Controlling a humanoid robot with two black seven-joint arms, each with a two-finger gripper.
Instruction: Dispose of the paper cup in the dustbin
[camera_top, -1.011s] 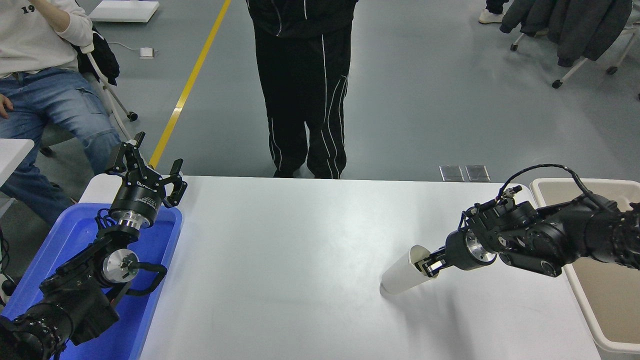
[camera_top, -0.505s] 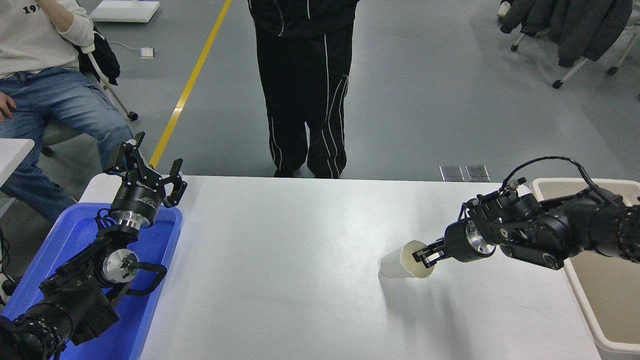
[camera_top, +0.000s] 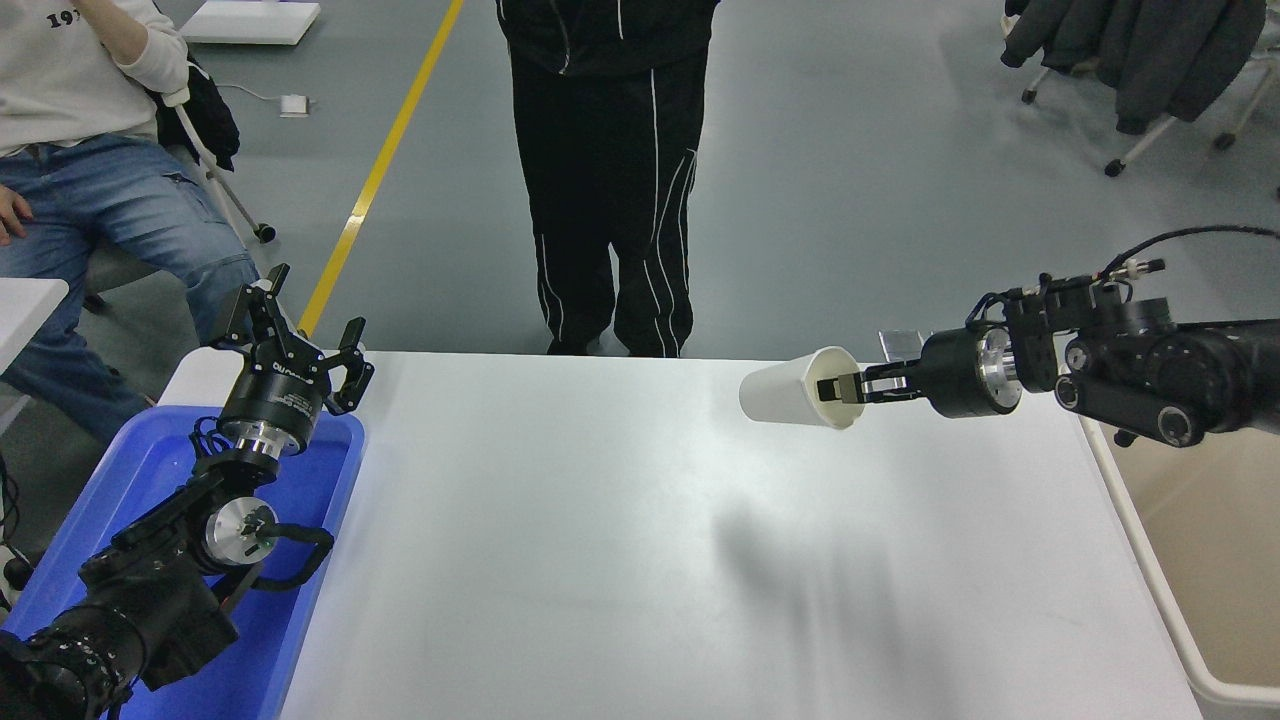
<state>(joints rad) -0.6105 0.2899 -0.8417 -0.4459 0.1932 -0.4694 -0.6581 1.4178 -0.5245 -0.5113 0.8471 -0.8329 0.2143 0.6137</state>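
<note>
We have the cup (camera_top: 795, 396) pinched at its rim by the right claw (camera_top: 838, 389), held on its side above the worktop (camera_top: 600, 540). Carry step. Next: swing right over the bin (camera_top: 1195, 560), then release. Left claw (camera_top: 300, 335) parked, fingers spread.

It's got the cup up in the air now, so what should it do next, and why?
Probably swing right, toward the dustbin. The right pincer grips the cup by its rim, lying sideways clear above the table, while the bin sits off the table's right edge, so the cup is not over it yet.
</note>
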